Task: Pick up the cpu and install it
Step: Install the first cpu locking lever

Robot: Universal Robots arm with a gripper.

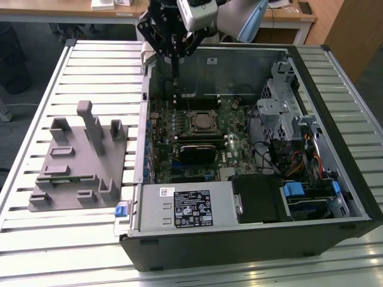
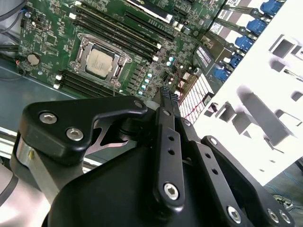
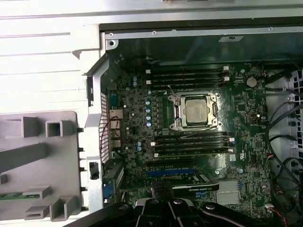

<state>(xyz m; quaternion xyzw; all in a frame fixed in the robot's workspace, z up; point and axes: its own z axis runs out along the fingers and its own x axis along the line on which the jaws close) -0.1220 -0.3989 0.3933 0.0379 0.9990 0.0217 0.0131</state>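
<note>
Claw (image 2: pixel 166 97) clear above motherboard (image 3: pixel 246 142); cpu (image 3: pixel 198 111) seated in socket (image 3: pixel 176 111).

The arm (image 1: pixel 239 18) hangs over the far side, its gripper (image 1: pixel 175 72) pointing straight down, fingers (image 2: pixel 166 101) pressed together, empty.

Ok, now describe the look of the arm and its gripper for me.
The gripper is matte black. It is built from flat linkage bars pinned with silver screw heads, and it narrows to slim black fingers. In the exterior view a white boxy housing sits above it, and the arm is a rounded pale grey tube.
</note>
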